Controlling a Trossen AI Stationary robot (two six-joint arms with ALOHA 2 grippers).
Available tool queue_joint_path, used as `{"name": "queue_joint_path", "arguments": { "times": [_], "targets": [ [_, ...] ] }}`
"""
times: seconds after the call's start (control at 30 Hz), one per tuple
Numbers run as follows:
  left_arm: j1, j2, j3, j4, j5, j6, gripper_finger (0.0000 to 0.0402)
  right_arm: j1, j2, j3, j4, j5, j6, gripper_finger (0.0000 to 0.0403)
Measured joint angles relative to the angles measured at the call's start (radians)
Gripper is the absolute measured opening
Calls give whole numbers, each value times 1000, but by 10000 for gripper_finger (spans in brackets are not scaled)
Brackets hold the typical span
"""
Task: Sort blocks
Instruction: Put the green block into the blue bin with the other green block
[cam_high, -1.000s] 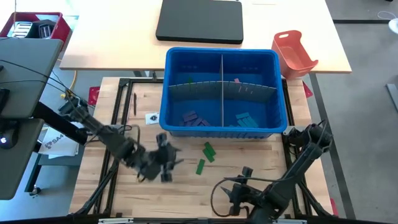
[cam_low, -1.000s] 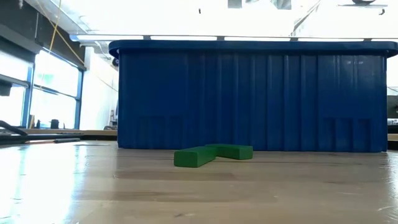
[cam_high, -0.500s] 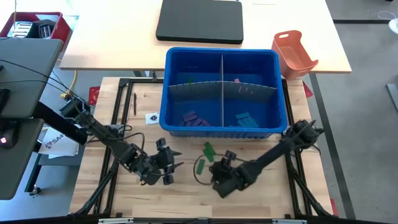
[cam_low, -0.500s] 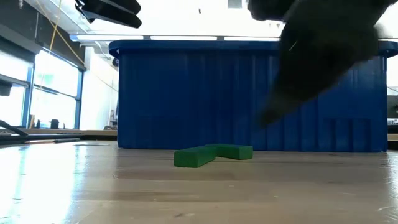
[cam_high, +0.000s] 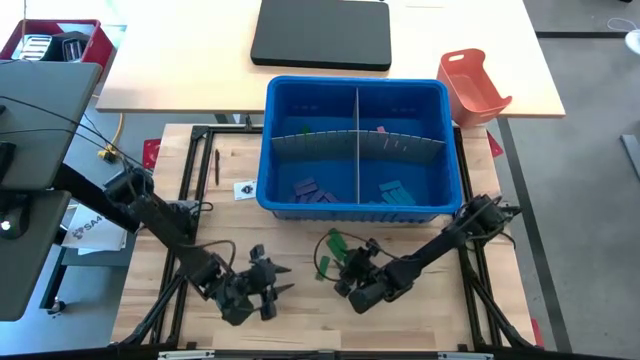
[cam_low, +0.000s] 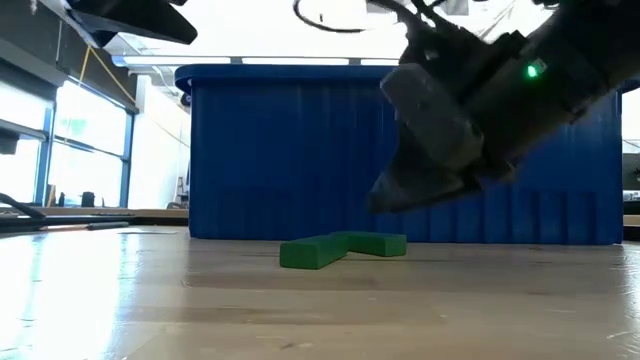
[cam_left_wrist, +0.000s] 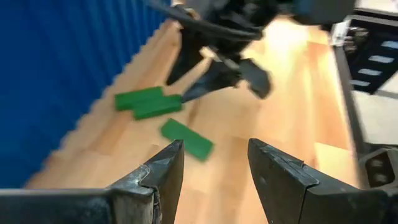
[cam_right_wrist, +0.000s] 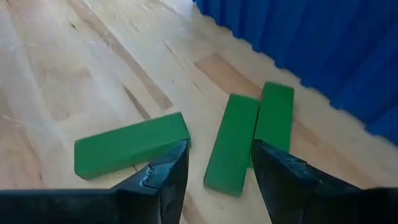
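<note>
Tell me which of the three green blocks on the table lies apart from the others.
The lone green block, lying farther from the blue bin. The other two green blocks lie touching side by side nearer the bin, ahead of the open right gripper.

two dark jointed arms; black looping cables; one green indicator light

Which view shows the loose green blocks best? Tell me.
The right wrist view: three green blocks lie clear on the wood near the blue bin. The left wrist view blurs them; the low view shows them edge-on; the high view partly hides them behind the right gripper.
</note>
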Motion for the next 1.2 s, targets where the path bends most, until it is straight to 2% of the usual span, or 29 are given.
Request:
{"name": "queue_joint_path", "arguments": {
  "times": [0.33, 0.53, 0.7, 0.83, 1.0, 1.13, 1.2],
  "targets": [
    [-48, 95, 0, 152, 10, -19, 172, -8, 71, 2, 36, 20, 79, 171],
    [-59, 95, 0, 176, 8, -29, 172, -39, 72, 2, 29, -90, 35, 171],
    [-59, 95, 0, 184, 8, -29, 172, -47, 69, 3, 21, -103, 17, 167],
    [-59, 95, 0, 183, 8, -34, 172, -47, 69, 3, 25, -107, -15, 131],
    [-59, 95, 0, 183, 8, -35, 172, -46, 67, 3, 28, -109, -50, 51],
    [-59, 95, 0, 183, 8, -35, 172, -2, 28, 7, -4, -111, -65, 49],
    [-63, 94, 0, 185, 8, -35, 172, 33, -19, 40, -73, -103, -44, 49]
  ]
}}
